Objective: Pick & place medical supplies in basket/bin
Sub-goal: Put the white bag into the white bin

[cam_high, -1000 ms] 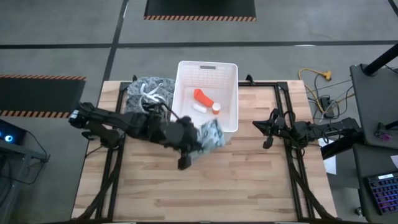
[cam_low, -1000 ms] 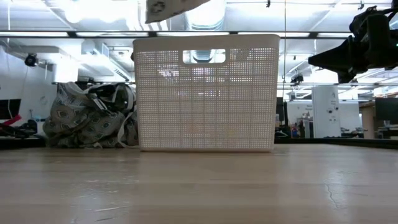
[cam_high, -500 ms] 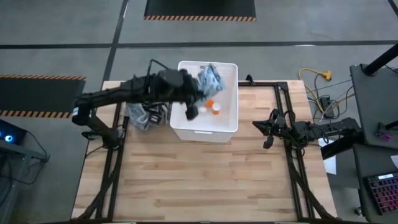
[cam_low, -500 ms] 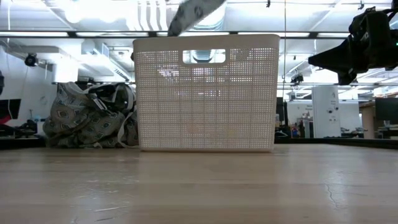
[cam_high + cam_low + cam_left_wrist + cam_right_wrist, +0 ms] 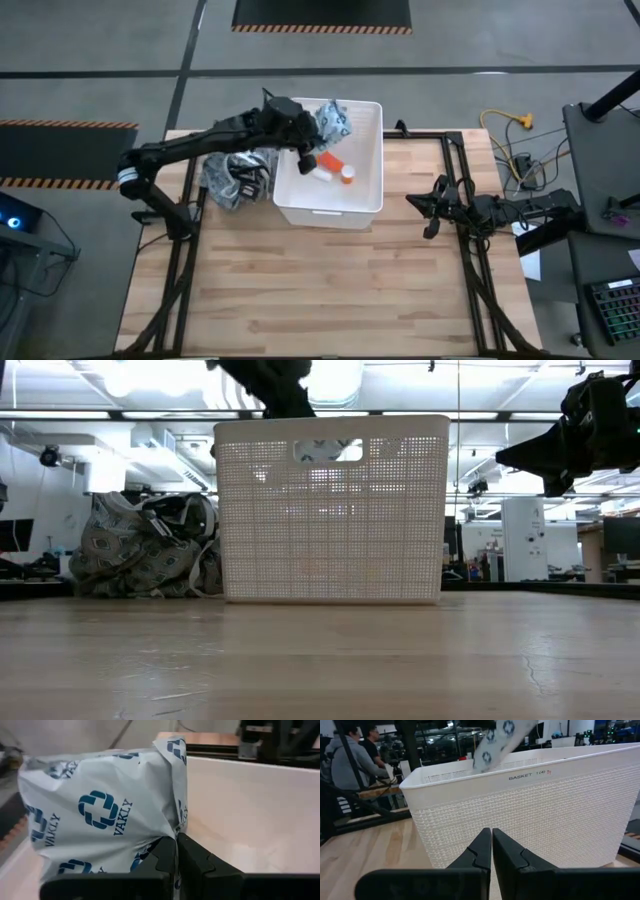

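Observation:
My left gripper [image 5: 312,135] is shut on the grey-blue packet [image 5: 333,120], a pale wrapper printed with blue logos, over the far left part of the white ribbed bin [image 5: 368,195]. On the bin floor lie a small orange bottle [image 5: 328,158], a tiny white cylinder [image 5: 320,173] and a small upright orange pill bottle with a white top. The packet [image 5: 500,740] shows above the bin rim in the right wrist view. My right gripper [image 5: 428,205] waits shut to the right of the bin, above the table. My left gripper pinches the packet between its two fingers at a creased edge [image 5: 172,832]. The packet [image 5: 105,810] spreads out beyond the fingertips, crumpled. It is lifted clear, inside the bin's opening, beside the white far wall [image 5: 250,805].
A grey patterned cloth bundle with white straps [image 5: 235,175] lies on the table against the bin's left side, under my left arm. The wooden table [image 5: 330,290] stretches bare toward its near edge. People [image 5: 350,760] stand in the room beyond the table.
My left gripper has carried the packet from above the bin's near edge toward the far edge. In the last half second it has come down, so the packet hangs lower inside the bin's far left part.

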Tool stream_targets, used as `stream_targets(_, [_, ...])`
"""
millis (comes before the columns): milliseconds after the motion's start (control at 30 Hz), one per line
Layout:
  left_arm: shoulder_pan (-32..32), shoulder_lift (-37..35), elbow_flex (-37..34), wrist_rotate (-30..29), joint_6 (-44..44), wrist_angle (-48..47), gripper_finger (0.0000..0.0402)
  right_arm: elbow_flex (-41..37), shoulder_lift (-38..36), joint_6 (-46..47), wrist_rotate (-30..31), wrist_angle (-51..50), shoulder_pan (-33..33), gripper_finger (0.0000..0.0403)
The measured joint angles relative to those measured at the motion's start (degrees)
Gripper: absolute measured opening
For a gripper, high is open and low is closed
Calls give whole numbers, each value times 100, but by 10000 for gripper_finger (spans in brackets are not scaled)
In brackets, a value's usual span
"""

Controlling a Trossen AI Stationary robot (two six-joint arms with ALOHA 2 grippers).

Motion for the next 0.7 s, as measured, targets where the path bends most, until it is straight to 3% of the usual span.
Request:
stream_targets(200, [-35,0,-652,516,37,398,0,0,0,98,7,2,0,8])
stream_targets(467, [-219,0,-1615,1259,886,395,0,0,0,60,9,2,0,8])
stream_targets(700, [-411,-26,-2291,1568,1040,495,0,0,-2,39,184,2,0,9])
